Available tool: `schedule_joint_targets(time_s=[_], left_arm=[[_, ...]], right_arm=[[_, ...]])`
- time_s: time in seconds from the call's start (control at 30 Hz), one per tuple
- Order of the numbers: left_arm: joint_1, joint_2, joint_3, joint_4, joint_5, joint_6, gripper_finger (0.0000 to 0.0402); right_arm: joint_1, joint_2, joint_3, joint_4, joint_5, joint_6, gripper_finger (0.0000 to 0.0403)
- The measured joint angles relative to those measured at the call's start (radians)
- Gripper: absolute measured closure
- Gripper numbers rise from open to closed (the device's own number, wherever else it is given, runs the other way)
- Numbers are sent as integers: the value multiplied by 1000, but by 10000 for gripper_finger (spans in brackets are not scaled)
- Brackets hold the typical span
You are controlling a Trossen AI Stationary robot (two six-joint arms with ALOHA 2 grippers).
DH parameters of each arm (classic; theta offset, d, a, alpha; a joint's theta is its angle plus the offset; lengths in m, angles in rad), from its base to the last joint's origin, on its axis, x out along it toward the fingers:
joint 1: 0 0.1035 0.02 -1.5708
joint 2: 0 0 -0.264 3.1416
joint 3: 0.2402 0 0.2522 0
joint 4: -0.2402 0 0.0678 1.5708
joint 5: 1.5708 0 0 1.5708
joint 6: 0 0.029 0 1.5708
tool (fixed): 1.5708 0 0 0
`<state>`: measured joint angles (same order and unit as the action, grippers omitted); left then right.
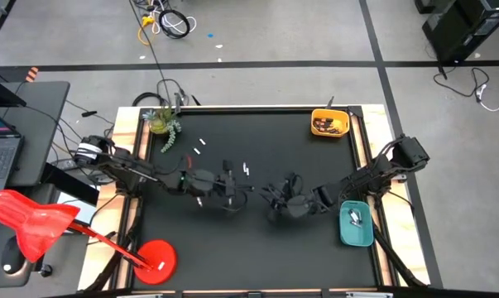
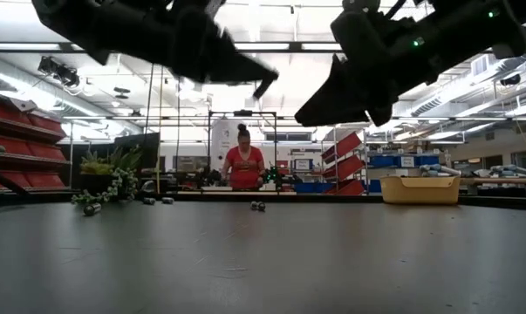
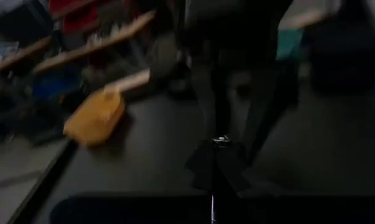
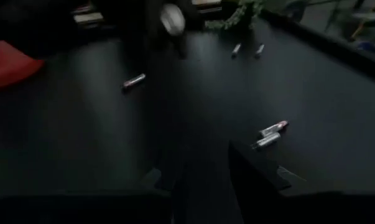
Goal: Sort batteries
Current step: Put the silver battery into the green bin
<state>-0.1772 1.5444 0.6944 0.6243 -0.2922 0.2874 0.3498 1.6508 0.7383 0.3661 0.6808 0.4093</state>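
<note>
- Work surface: black mat table (image 1: pixel 257 248) with pale wooden edging, seen from above.
- Left gripper (image 1: pixel 247 189), dark two-finger type, sits just left of table centre and points toward 3 o'clock. Fingers pressed together; a small silvery battery held between them.
- Right gripper (image 1: pixel 270 196), same dark type, sits just right of centre and points toward 9 o'clock, tips near the left gripper's. In its wrist view the two fingers (image 4: pixel 252 168) stand apart with bare mat between; nothing held.
- Batteries: a pair of small silvery cylinders with reddish ends (image 1: pixel 246 170) lies at 12 o'clock from the two grippers, close by and untouched. The right wrist view shows this pair (image 4: pixel 271 135) lying side by side just ahead of the fingers.
- Further loose batteries (image 1: pixel 200 145): small pale cylinders scattered toward 10 o'clock of centre, well apart from both grippers.
- Yellow plastic tray (image 1: pixel 329 123) at the table's 1 o'clock corner holds dark items; type not discernible.
- Teal plastic tray (image 1: pixel 356 225) at the 4 o'clock edge, under the right arm's forearm, contains a few silvery batteries (image 1: pixel 354 218).
- Small green potted plant (image 1: pixel 162 122) at the 11 o'clock corner.
- Red round-based object (image 1: pixel 154 257) rests off the 7 o'clock corner.
- Low view: a person in a red top (image 2: pixel 244 166) stands beyond the far table edge.
</note>
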Motion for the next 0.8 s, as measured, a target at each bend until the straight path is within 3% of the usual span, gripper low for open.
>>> schedule_joint_targets(time_s=[0.17, 0.33, 0.63, 0.8], left_arm=[[26, -1, 1, 139, 157, 17, 401], [34, -1, 1, 208, 211, 19, 401], [34, -1, 1, 263, 226, 19, 401], [33, -3, 1, 268, 220, 19, 401]], right_arm=[[17, 0, 0, 57, 86, -23, 246], [12, 0, -1, 206, 89, -132, 212], [-41, 0, -1, 385, -24, -272, 235], [-68, 0, 14, 399, -116, -308, 243]])
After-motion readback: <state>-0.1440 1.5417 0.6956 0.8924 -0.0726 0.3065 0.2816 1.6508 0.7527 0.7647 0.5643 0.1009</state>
